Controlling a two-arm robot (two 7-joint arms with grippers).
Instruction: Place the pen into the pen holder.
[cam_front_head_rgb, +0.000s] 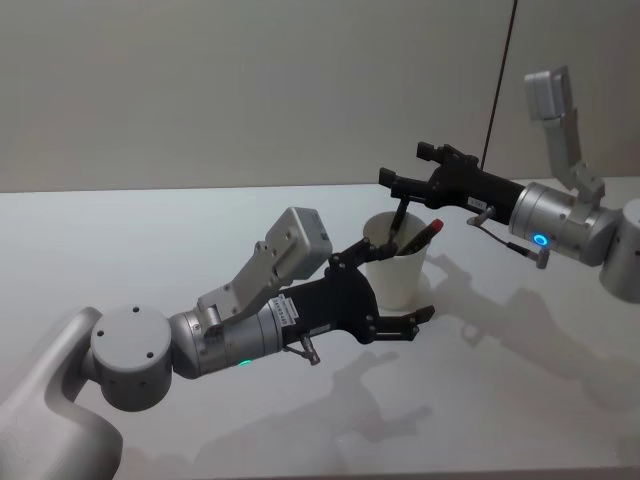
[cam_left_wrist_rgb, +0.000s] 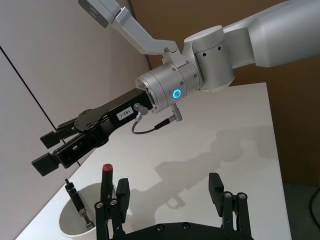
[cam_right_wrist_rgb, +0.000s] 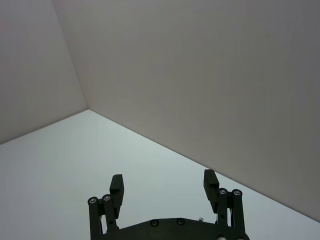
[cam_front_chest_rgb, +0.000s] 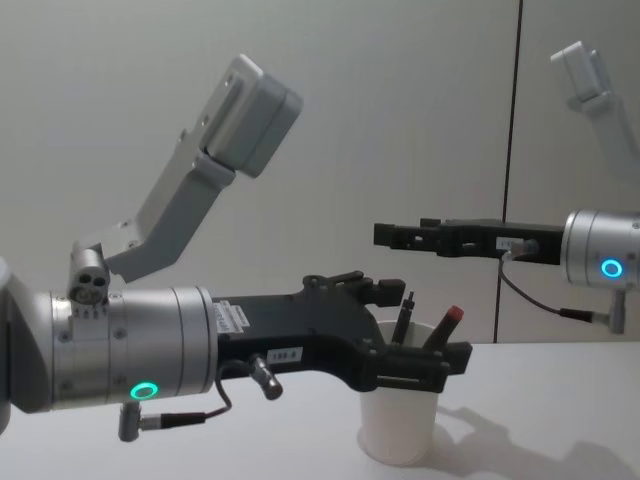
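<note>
The right gripper (cam_front_head_rgb: 405, 183) hangs just above the rim of the cup with its black fingers (cam_right_wrist_rgb: 210, 181) spread apart and nothing between them; the right wrist view shows bare table and wall through the gap. The left gripper (cam_front_head_rgb: 410, 322) sits low beside the cup, on its near side, its fingers (cam_left_wrist_rgb: 215, 184) likewise wide apart and empty, one of them close by the cup without visibly pressing it.

The plain white tapered paper cup with a rolled rim, the pen holder (cam_front_head_rgb: 398, 276), stands upright on the pale grey table (cam_front_head_rgb: 120, 240). A dark pen with a red end (cam_front_head_rgb: 424, 235) leans inside it, its red tip sticking out over the rim towards the right arm. A second, slimmer black pen (cam_front_chest_rgb: 404, 318) stands in the cup too.

As a judgement, the placing looks done: the pen is in the holder and neither gripper grips it, so only pulling the arms back seems left.

The cup's wall hides the lower lengths of both pens, so how they rest at the bottom cannot be told. In the chest view the left gripper covers part of the cup's upper wall, and whether its fingers touch the cup is unclear.
</note>
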